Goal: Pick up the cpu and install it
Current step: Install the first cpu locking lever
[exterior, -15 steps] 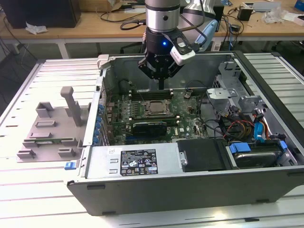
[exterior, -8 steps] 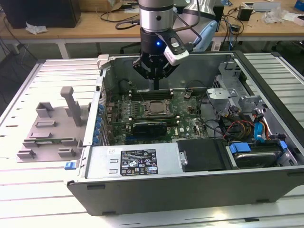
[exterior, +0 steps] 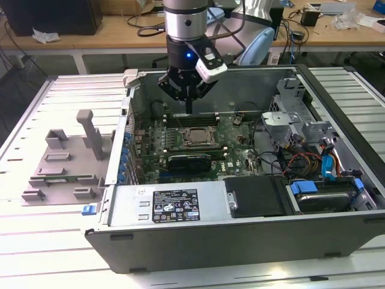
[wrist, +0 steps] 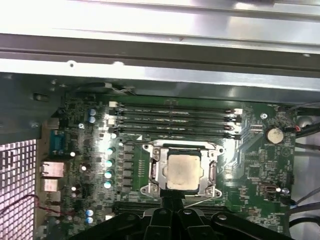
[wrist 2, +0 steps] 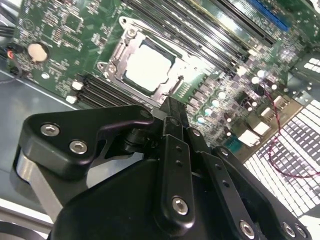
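Exterior view, cpu [exterior: 195, 136] in skt [exterior: 180, 138], below tool [exterior: 189, 110]

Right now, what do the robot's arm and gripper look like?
The arm is a round silver-grey tube ending in a black band with a small blue light. A little white-and-black box is fixed to its side. The gripper is black, built from chunky jointed bars held by shiny silver screws, narrowing to a slim tip.
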`<state>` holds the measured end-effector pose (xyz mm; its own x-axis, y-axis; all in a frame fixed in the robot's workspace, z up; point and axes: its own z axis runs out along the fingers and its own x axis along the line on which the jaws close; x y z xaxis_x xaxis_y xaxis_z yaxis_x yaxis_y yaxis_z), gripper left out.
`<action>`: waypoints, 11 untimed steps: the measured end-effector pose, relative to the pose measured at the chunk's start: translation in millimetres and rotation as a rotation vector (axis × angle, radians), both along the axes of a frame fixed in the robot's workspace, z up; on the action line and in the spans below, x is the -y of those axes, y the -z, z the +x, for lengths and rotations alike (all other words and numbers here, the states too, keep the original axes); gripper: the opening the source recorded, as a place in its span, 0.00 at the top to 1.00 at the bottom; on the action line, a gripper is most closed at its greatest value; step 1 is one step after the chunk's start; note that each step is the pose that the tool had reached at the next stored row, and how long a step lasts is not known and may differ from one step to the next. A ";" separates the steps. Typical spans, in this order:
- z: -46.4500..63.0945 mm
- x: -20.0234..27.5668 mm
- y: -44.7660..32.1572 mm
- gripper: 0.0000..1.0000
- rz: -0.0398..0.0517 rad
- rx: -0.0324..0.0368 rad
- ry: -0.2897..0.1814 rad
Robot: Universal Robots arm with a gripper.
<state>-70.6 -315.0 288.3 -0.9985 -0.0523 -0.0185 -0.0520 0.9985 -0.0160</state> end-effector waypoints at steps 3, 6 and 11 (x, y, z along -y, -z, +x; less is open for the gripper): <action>-9.9 -0.6 0.1 0.89 0.0000 0.0001 0.000; -17.5 -1.1 0.5 0.89 0.0000 0.0001 0.000; -24.9 -1.5 0.9 0.89 -0.0001 -0.0001 0.000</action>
